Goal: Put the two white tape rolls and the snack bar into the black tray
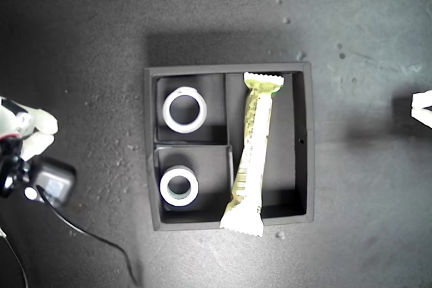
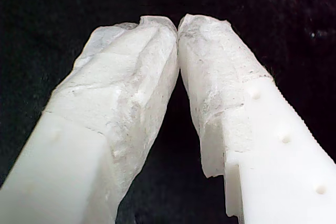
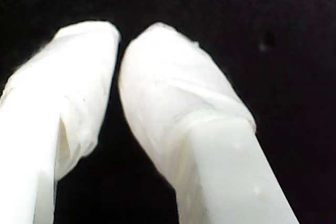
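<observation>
A dark grey tabletop (image 1: 81, 32) — matte, scuffed — dotted with pale crumbs (image 1: 301, 54) and specks.

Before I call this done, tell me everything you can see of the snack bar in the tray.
The long narrow snack bar has a pale cream and yellow-green wrapper with crimped zigzag ends and looks like glossy film, unopened. It lies flat but slightly slanted in the tall compartment on the exterior view's right side of the square matte black tray. Its upper end sits inside near the tray's far wall; its lower white end rides over the near wall and pokes out onto the dark surface. Neither gripper touches it.
</observation>
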Robot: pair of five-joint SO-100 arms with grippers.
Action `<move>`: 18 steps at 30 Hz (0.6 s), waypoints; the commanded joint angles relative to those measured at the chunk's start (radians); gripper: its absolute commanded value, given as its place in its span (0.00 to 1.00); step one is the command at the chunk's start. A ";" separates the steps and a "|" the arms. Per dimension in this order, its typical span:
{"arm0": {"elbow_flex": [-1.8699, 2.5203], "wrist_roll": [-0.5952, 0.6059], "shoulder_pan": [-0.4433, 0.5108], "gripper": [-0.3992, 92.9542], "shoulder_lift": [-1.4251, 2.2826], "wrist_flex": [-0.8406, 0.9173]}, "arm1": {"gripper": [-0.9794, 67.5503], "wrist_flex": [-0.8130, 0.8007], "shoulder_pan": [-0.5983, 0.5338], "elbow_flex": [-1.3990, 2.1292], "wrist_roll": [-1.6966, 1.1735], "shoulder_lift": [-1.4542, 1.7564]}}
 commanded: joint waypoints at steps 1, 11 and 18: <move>0.176 -0.015 -0.012 0.00 0.477 0.069 | 0.02 0.017 -0.011 0.012 -0.149 0.011; 0.267 -0.014 -0.023 0.00 0.479 0.081 | 0.01 0.028 -0.063 0.012 -0.163 0.003; 0.397 -0.041 -0.058 0.00 0.479 0.037 | 0.01 0.155 -0.014 0.012 -0.034 0.000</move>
